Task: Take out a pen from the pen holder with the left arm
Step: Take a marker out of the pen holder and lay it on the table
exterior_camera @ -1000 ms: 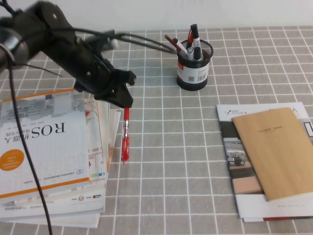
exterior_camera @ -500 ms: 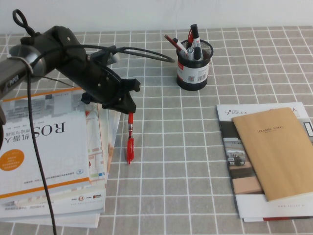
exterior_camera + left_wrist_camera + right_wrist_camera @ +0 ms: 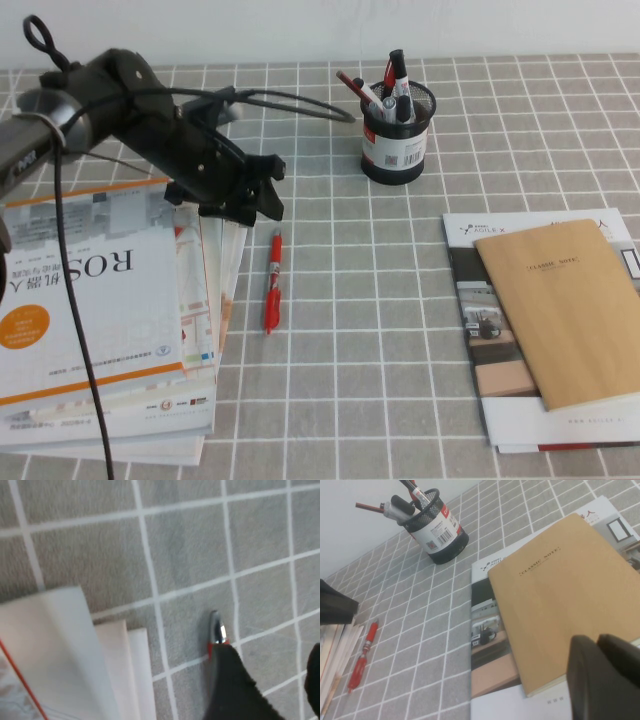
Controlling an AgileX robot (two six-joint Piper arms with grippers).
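Note:
The red pen (image 3: 272,282) lies flat on the grey tiled cloth beside the book stack, free of any grip. My left gripper (image 3: 256,206) hovers just beyond the pen's far end, open. In the left wrist view one black finger (image 3: 235,690) covers most of the pen, whose silver tip (image 3: 216,630) pokes out past it; the left gripper (image 3: 272,680) has bare cloth between its fingers. The black mesh pen holder (image 3: 398,130) stands at the back with several pens in it. My right gripper (image 3: 602,677) hangs shut short of the brown notebook (image 3: 560,595).
A stack of books (image 3: 100,300) fills the left side, right next to the pen. A brown notebook on magazines (image 3: 560,310) lies at the right. From the right wrist I see the holder (image 3: 437,527) and the pen (image 3: 362,657).
The left gripper lowered the pen to the cloth, opened and let it go. The pen now lies flat, and the gripper has drawn back slightly toward the far side.

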